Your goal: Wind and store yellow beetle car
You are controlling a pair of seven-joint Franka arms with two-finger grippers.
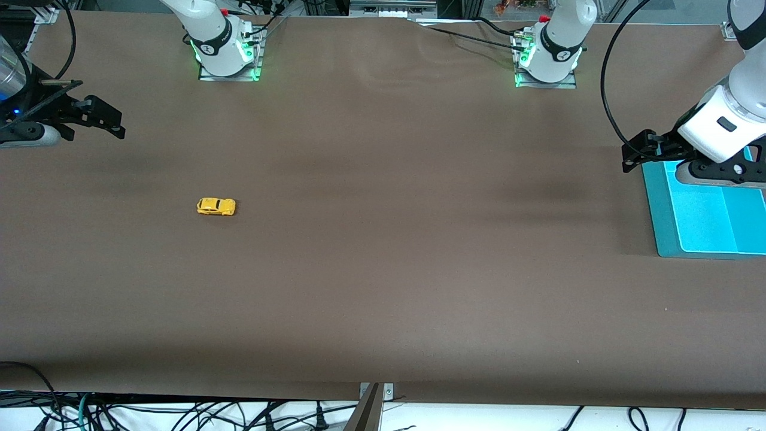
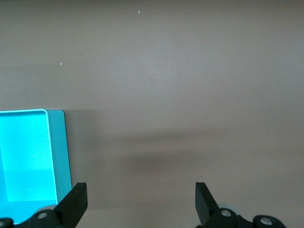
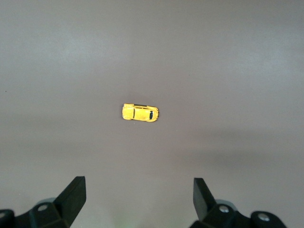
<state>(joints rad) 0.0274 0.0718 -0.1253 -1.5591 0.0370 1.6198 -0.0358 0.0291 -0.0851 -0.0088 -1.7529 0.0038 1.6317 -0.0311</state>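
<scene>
The yellow beetle car [image 1: 216, 206] is a tiny bright yellow toy that stands on its wheels on the brown table, toward the right arm's end. It also shows in the right wrist view [image 3: 140, 113]. My right gripper [image 1: 111, 123] hangs open and empty in the air at the right arm's end of the table, well apart from the car; its own view [image 3: 138, 192] shows wide-open jaws. My left gripper [image 1: 635, 152] is open and empty over the edge of the cyan tray [image 1: 664, 227]; its own view [image 2: 141, 198] shows wide-open jaws.
The cyan tray with a teal rim [image 2: 59, 147] lies at the left arm's end of the table. The two arm bases [image 1: 226, 54] [image 1: 547, 60] stand along the table's edge farthest from the front camera. Cables hang below the near edge.
</scene>
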